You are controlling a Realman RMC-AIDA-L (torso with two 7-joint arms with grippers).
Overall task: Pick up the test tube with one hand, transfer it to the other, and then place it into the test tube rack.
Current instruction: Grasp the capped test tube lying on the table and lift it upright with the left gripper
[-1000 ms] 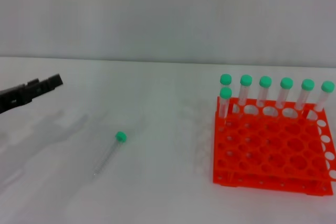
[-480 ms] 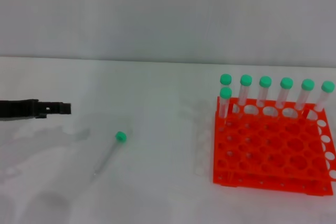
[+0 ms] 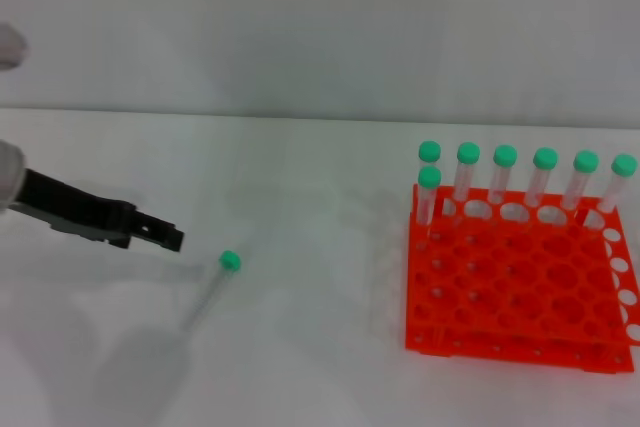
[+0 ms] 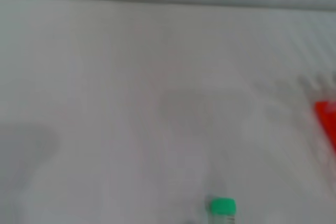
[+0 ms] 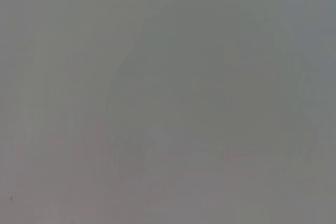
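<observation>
Test tube left of rack

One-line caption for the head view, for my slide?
Left gripper nears the lying test tube; orange test tube rack stands right.

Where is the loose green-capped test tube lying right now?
In the head view, the slender clear green-capped test tube lies flat on the white table, left of the bright orange two-tier rack, just right of the black left gripper.

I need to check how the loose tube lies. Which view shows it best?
The head view: the test tube lies whole on the table, the left gripper near its cap. The left wrist view catches only the green cap; the right wrist view shows nothing of it.
</observation>
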